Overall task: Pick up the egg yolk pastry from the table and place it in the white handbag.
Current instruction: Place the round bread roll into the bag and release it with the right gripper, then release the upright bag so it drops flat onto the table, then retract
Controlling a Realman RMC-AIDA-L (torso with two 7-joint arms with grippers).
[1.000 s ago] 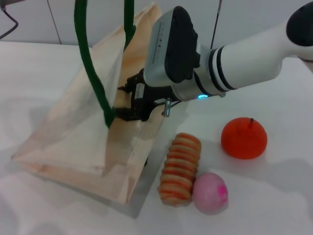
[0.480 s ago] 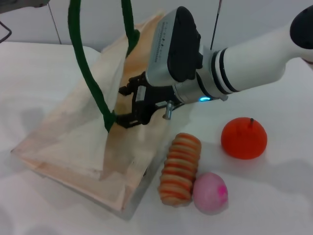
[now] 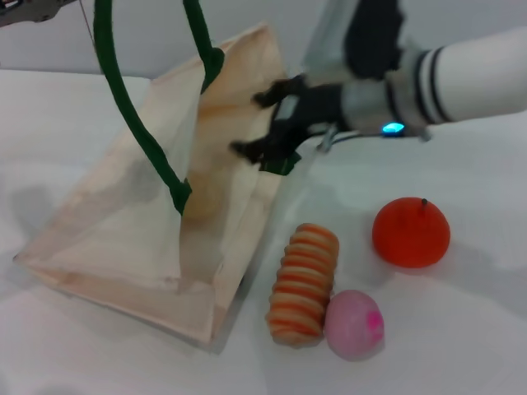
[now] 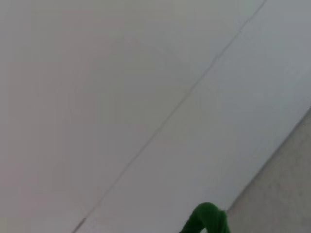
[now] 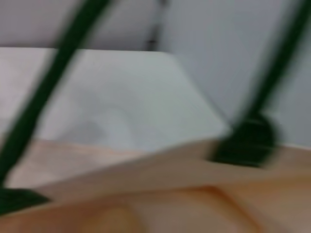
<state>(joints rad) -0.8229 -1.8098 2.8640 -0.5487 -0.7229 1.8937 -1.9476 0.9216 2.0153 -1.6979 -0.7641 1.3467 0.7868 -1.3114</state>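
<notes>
The white handbag [image 3: 140,222] lies tilted on the table, its mouth facing the right arm. Its dark green handles [image 3: 136,123] are pulled up toward the top left, where a sliver of my left arm [image 3: 29,8] shows. One handle also shows in the left wrist view [image 4: 206,221]. My right gripper [image 3: 257,123] is open and empty, just outside the bag's upper rim. The right wrist view shows the bag's rim [image 5: 146,170] and a handle [image 5: 245,141] close up. The egg yolk pastry is not in sight; a faint rounded shadow shows through the cloth inside the bag.
On the white table [image 3: 461,329], to the right of the bag, lie a long orange-and-cream striped roll [image 3: 303,284], a pink ball [image 3: 354,323] and an orange fruit [image 3: 411,231]. A pale wall stands behind the table.
My right gripper has drawn back out of the bag's mouth, up and to the right, with its fingers open. The handles have shifted left and the bag has settled a little.
</notes>
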